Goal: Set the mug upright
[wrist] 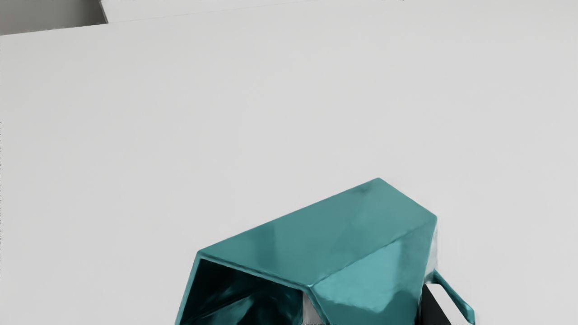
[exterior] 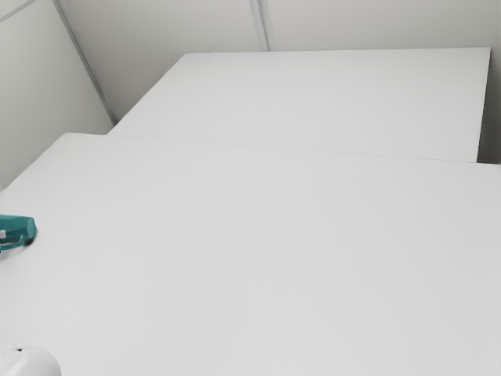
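Mug in glossy teal, many-sided, with a thin handle (wrist: 456,298): its body (wrist: 343,253) is tipped over on its side above or on the broad, smooth white bench (exterior: 258,258), which is the largest thing around it. Beyond the bench's far edge spreads a second flat white surface (exterior: 329,98), somewhat smaller, and behind that stand pale grey panels (exterior: 376,23) split by a narrow lighter strip (exterior: 260,23). A smooth, rounded white thing (exterior: 30,363) pokes in at the near corner on the exterior view's left, cut off by the edge; I can't tell what it is. The mug sits at the exterior view's left edge, partly cut off, its handle on the near side. The wrist view shows its dark, angular mouth. A black piece of the claw (wrist: 432,311) sits just beside the body, by the handle; whether the claw is spread or pinching the mug, I can't tell.
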